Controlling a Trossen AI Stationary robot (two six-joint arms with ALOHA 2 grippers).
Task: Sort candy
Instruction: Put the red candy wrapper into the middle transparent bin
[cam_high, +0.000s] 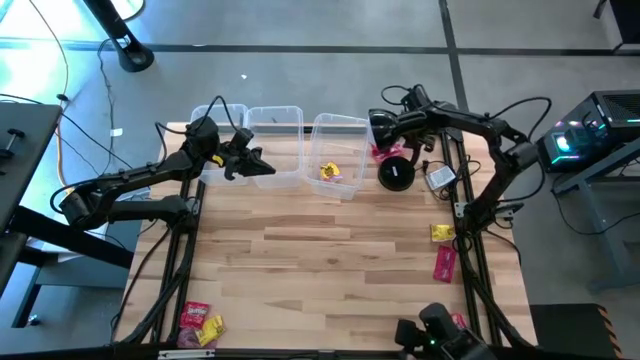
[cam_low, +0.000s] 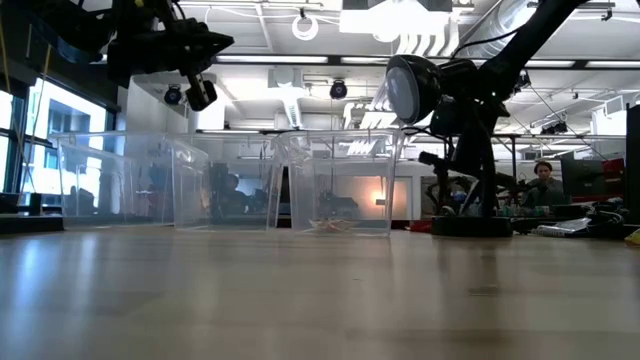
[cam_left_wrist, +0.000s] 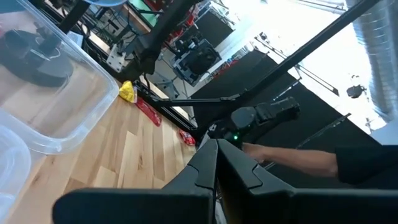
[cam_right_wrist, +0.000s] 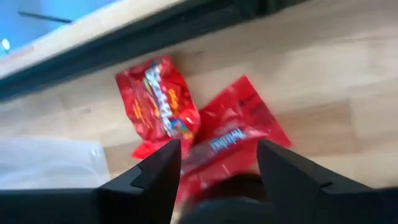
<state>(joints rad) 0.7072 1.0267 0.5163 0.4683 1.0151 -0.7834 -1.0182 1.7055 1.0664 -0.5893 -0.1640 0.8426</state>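
Observation:
Two shiny red candy packets (cam_right_wrist: 158, 106) (cam_right_wrist: 239, 134) lie on the wood beside the right-hand clear tub (cam_high: 338, 150). My right gripper (cam_right_wrist: 217, 163) hangs open over them, pointing steeply down, one finger on either side; in the high view it is at the table's far right (cam_high: 380, 138). A yellow candy (cam_high: 330, 172) lies inside that right-hand tub. My left gripper (cam_high: 250, 162) is shut on nothing and held level in the air in front of the left tub (cam_high: 218, 135) and the middle tub (cam_high: 275, 140); its fingers (cam_left_wrist: 214, 158) are closed together.
A black desk lamp (cam_high: 395, 172) stands just near-side of the red packets. More candy lies near the right edge (cam_high: 441, 232) (cam_high: 445, 262), at the near left corner (cam_high: 195, 315) (cam_high: 208, 330) and at the near right (cam_high: 458, 322). The table's middle is bare wood (cam_high: 320, 250).

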